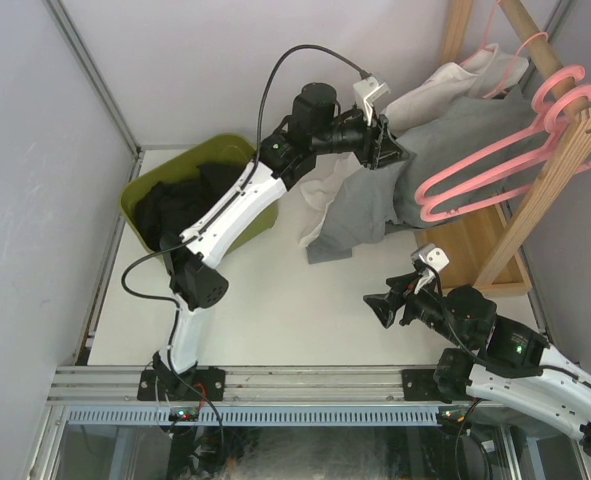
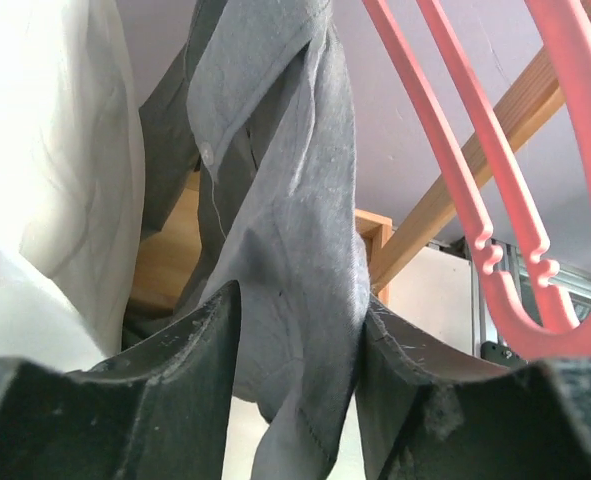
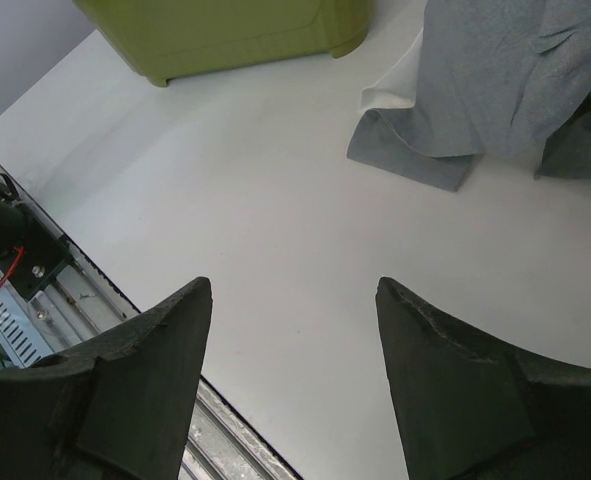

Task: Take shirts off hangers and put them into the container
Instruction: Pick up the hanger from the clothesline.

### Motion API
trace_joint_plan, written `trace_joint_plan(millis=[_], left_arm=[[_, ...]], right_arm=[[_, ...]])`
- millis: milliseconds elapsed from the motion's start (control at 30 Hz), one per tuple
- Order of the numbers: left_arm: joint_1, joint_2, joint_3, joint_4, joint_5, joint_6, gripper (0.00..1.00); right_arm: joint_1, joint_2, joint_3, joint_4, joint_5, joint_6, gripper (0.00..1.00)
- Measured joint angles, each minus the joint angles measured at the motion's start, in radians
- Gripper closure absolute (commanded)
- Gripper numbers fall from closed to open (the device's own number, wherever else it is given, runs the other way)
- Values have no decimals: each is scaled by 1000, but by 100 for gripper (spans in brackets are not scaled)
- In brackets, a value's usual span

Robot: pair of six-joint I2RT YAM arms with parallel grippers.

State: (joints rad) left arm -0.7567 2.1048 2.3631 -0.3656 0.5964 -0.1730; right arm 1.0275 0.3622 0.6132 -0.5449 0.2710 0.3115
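The tub [image 1: 137,192] sits far left on the table [image 1: 295,310] with black shirts [image 1: 175,208] bunched inside. My left arm reaches up over its right corner. My left gripper [image 1: 387,148] is raised to the right of the tub, against the grey shirt [image 1: 455,130]. From the wrist, that shirt hangs down through the gap and touches both fingers [image 2: 190,340], which stand partly apart. I cannot tell whether they pinch it. The white shirt [image 1: 460,78] hangs just beside the grey one, on the tub's side. Both trail onto the table right of the tub. Farther right, two pink hangers [image 1: 495,160] hook over the pole of the wooden rack [image 1: 565,170], their bars crossing in front of the grey shirt. My right gripper [image 1: 380,308] hovers well above bare table, well right of the tub, jaws wide with nothing between them.
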Motion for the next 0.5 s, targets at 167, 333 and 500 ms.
trace_joint_plan(millis=[167,333,500], left_arm=[[-12,20,41,-34,-27,2,99],[-18,24,42,-43,-35,9,100],[-21,17,24,16,-39,8,100]], right_arm=[[0,0,0,-1,0,8,34],[0,0,0,-2,1,14,34],[0,0,0,-3,7,21,34]])
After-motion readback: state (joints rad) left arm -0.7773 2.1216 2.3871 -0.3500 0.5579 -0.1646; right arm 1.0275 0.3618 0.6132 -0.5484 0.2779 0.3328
